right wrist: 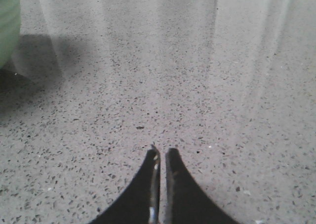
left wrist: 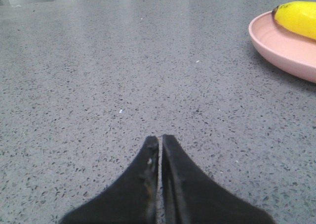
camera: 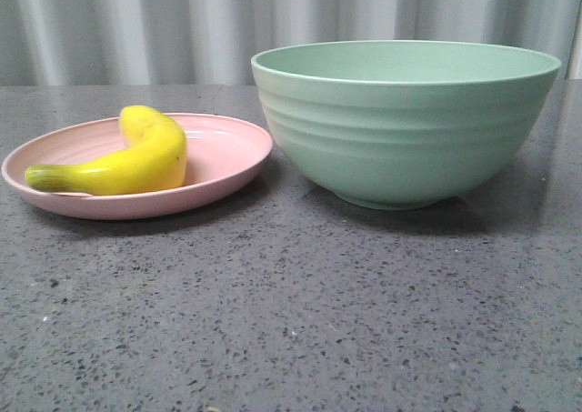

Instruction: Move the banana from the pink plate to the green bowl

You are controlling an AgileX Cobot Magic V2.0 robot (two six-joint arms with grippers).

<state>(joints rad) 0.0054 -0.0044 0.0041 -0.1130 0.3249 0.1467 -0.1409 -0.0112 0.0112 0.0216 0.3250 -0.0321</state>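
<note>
The yellow banana (camera: 127,160) lies curved in the pink plate (camera: 227,153) at the left of the front view. The green bowl (camera: 405,125) stands right of the plate, close to it, and looks empty from what shows of its inside. Neither gripper shows in the front view. My left gripper (left wrist: 161,138) is shut and empty above bare table; the plate's rim (left wrist: 281,51) and the banana's dark tip end (left wrist: 296,16) show in the left wrist view. My right gripper (right wrist: 163,152) is shut and empty above bare table, with the bowl's side (right wrist: 7,26) at the picture's edge.
The grey speckled table (camera: 291,303) stretches in front of the plate and bowl. A pale pleated curtain (camera: 136,21) hangs behind the table's far edge.
</note>
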